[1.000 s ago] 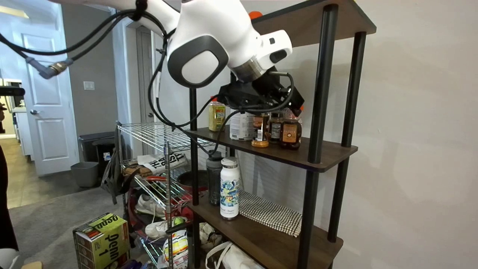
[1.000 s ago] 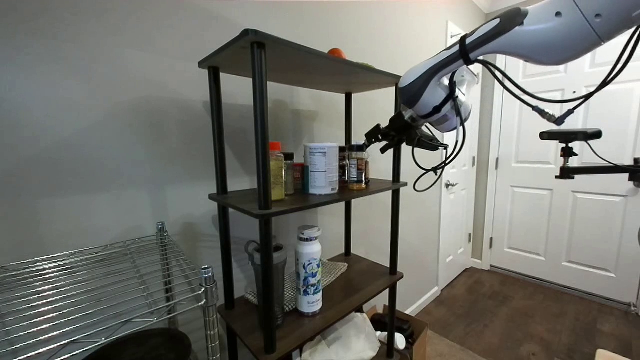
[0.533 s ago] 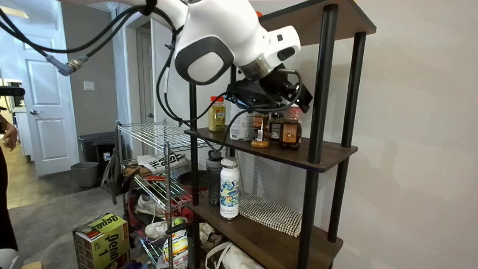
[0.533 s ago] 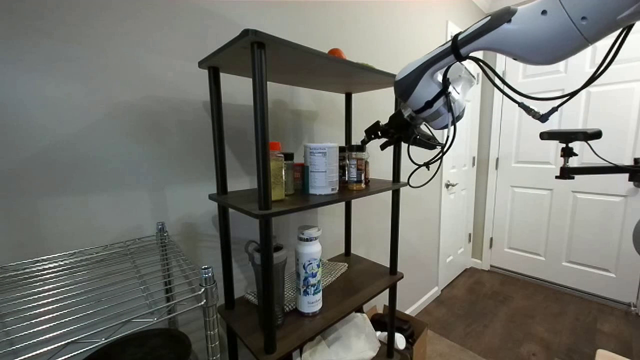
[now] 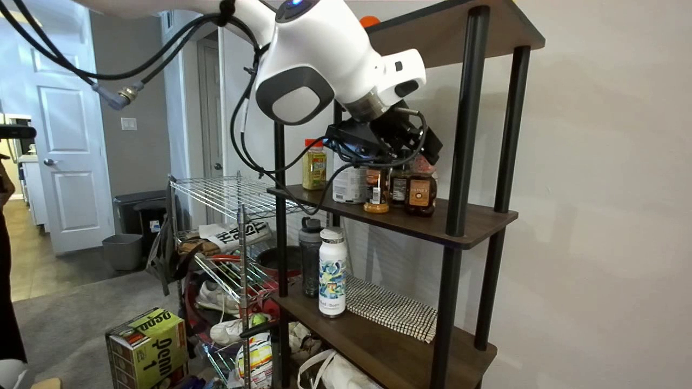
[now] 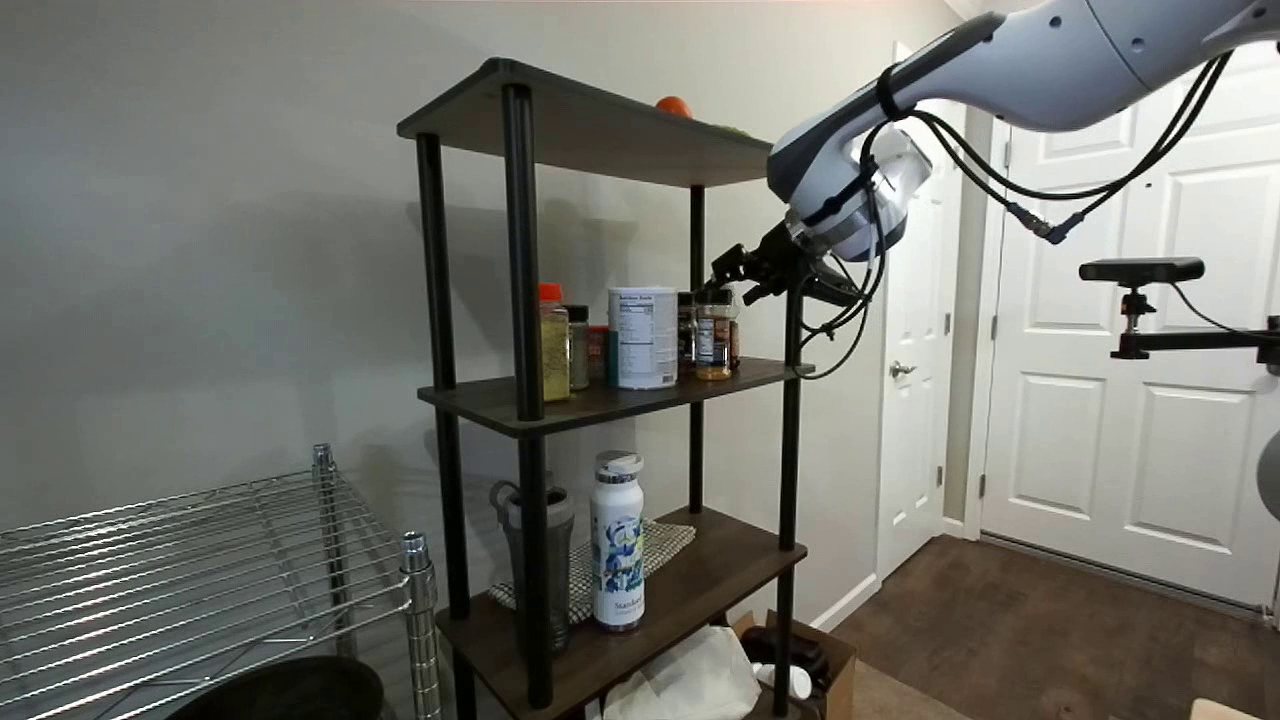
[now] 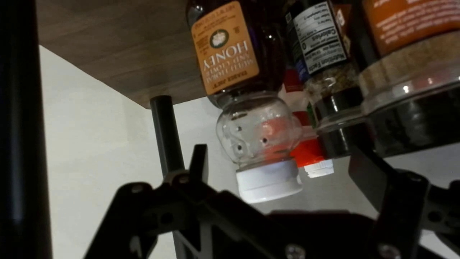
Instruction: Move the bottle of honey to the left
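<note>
i see the bench point(image 6: 590, 130), brown shelves point(image 6: 722, 555) on black posts point(image 6: 523, 250), mid-frame in an exterior view, before a grey wall point(image 6: 250, 220); a wire rack point(image 6: 420, 590) stands lower left, white panelled doors point(image 6: 1130, 410) right, dark brown floor point(image 6: 1050, 640) lower right.

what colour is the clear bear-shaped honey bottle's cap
White round cap, clearest in the wrist view.

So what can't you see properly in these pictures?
Wrist view: the base of the honey bottle, cut off by the picture's top edge.
In an exterior view: most of the honey bottle, behind the orange-labelled jar.
In an exterior view: the bottom of the orange thing, hidden by the top shelf.
</note>
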You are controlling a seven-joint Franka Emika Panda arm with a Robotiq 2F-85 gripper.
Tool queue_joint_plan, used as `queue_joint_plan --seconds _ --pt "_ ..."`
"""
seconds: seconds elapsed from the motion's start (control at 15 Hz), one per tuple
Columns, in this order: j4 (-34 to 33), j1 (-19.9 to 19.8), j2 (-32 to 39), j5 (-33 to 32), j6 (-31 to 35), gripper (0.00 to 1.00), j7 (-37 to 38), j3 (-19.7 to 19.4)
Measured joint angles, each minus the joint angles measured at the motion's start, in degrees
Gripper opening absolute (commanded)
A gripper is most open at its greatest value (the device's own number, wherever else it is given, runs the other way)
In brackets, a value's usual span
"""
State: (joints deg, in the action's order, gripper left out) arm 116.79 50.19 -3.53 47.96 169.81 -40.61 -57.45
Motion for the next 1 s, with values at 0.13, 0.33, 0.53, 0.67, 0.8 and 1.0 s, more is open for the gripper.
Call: queue_joint_plan --seconds 0.13,0.33,0.53,0.67,0.8,1.0 --pt "-0.7 0.4 1.1 2.0 0.0 1.0 -0.9 -0.3" --pt "-1.7 0.4 2.7 5.5 0.1 1.0 -3.2 -0.7" --pt "-2.8 0.3 4.5 9.6 0.1 0.75 -5.8 -0.9" --pt "-3.8 0.2 6.0 12.2 0.1 0.67 -7.3 -0.9" --pt "-4.5 0.1 7.4 14.2 0.1 0.53 -8.7 -0.9" --pt "-5.6 -0.5 9.5 16.3 0.1 0.34 -9.7 -0.8"
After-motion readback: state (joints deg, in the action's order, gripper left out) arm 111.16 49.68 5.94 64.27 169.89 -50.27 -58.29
